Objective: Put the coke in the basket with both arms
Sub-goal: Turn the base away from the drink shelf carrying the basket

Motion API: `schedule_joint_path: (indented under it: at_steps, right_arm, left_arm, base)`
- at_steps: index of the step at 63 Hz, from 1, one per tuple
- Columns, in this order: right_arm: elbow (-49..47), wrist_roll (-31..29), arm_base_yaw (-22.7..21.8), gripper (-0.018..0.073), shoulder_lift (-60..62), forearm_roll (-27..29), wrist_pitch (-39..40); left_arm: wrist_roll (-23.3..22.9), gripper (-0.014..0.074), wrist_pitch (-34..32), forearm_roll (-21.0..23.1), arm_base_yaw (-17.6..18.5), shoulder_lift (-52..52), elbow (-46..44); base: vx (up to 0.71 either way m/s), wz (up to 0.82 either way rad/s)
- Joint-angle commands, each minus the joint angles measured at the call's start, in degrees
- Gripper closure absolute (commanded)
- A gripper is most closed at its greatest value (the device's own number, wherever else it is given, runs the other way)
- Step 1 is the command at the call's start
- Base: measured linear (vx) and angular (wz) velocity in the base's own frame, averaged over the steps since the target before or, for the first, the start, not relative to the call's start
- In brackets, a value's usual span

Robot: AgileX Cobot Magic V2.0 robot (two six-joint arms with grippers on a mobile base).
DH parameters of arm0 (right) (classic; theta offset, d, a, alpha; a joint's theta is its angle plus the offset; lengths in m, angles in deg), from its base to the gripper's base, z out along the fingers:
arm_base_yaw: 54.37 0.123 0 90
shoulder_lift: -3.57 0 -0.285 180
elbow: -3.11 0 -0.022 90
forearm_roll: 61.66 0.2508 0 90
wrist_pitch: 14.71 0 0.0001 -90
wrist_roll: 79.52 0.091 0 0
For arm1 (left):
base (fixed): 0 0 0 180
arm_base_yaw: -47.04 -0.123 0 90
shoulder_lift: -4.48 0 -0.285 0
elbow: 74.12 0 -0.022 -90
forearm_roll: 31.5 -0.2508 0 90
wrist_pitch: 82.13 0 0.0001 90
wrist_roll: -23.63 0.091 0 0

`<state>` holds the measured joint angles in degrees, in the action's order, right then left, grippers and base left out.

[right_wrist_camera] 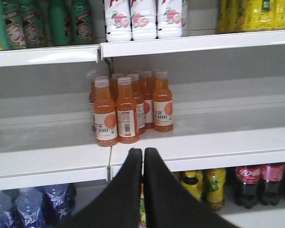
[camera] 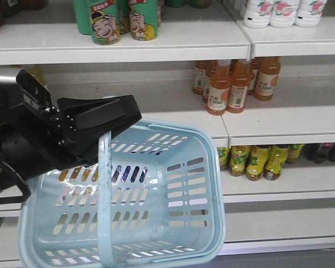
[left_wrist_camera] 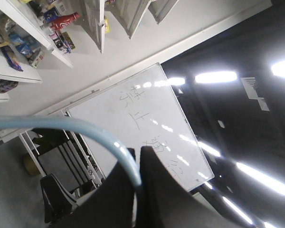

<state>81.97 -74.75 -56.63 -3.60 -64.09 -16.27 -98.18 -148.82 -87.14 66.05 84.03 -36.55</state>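
The light blue basket hangs tilted in front of the shelves, with nothing inside it. Its flat handle runs up into my left gripper, which is shut on it. In the left wrist view the handle curves down between the jaws of that gripper. My right gripper is shut with nothing in it, in front of the middle shelf's edge. Coke bottles with red labels stand on the lower shelf, below and to the right of it. They also show at the far right as dark coke bottles.
Orange juice bottles stand on the middle shelf. Yellow-green bottles are beside the coke, and blue water bottles are at lower left. Green cans and white bottles fill the top shelf.
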Motion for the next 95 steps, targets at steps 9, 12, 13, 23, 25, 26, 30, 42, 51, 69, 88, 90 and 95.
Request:
schedule_joint_path:
  at_steps: [9, 12, 13, 23, 25, 26, 30, 42, 51, 69, 88, 90, 95]
  right_arm:
    - [0.4, -0.4, -0.5, 0.0564, 0.7, -0.2, 4.4]
    - [0.4, -0.4, -0.5, 0.0564, 0.7, -0.2, 4.4]
    - [0.4, -0.4, -0.5, 0.0564, 0.7, -0.2, 4.4]
    - [0.4, -0.4, -0.5, 0.0564, 0.7, -0.2, 4.4]
    - [0.4, -0.4, -0.5, 0.0564, 0.7, -0.2, 4.4]
    - [0.4, -0.4, -0.5, 0.0564, 0.7, -0.2, 4.4]
    - [0.4, -0.4, -0.5, 0.0564, 0.7, -0.2, 4.4]
    - [0.4, -0.4, -0.5, 0.0564, 0.7, -0.2, 4.4]
    - [0.4, -0.4, -0.5, 0.0564, 0.7, -0.2, 4.4]
    - [0.4, -0.4, -0.5, 0.0564, 0.7, -0.2, 4.4]
    - [0.4, -0.4, -0.5, 0.0564, 0.7, -0.2, 4.4]
    - [0.4, -0.4, -0.5, 0.0564, 0.7, -0.2, 4.4]
    - [0.4, -0.4, -0.5, 0.0564, 0.7, -0.2, 4.4]
  left_arm:
    - [0.5, 0.0602, -12.1, 4.4, 0.3, -1.4, -1.6]
    - [0.5, 0.0602, -12.1, 4.4, 0.3, -1.4, -1.6]
    - [0.5, 0.0602, -12.1, 4.4, 0.3, -1.4, -1.6]
    - [0.5, 0.0603, -12.1, 4.4, 0.3, -1.4, -1.6]
    - [0.5, 0.0603, -12.1, 4.4, 0.3, -1.4, -1.6]
    - [0.5, 0.0603, -12.1, 4.4, 0.3, -1.4, -1.6]
    - [0.5, 0.0603, -12.1, 4.4, 0.3, -1.4, -1.6]
    - [0.5, 0.0603, -12.1, 4.4, 0.3, -1.4, -1.6]
    - [0.5, 0.0603, -12.1, 4.4, 0.3, -1.4, -1.6]
    - [0.5, 0.0603, -12.1, 4.4, 0.3, -1.4, -1.6]
    - [0.5, 0.0603, -12.1, 4.4, 0.3, -1.4, -1.6]
    - [0.5, 0.0603, -12.1, 4.4, 0.3, -1.4, -1.6]
    - [0.5, 0.0603, -12.1, 4.4, 0.3, -1.4, -1.6]
  base:
    - [-0.03, -0.34]
    - [-0.03, -0.40]
    - [-0.03, -0.42]
    - [-0.03, -0.47]
    - [-0.03, -0.52]
    - [-0.03, -0.52]
    - [-0.03, -0.54]
    - [-0.03, -0.54]
    - [-0.04, -0.53]
    - [-0.06, -0.52]
    - [-0.06, -0.51]
    - [-0.06, -0.48]
    - [-0.05, -0.47]
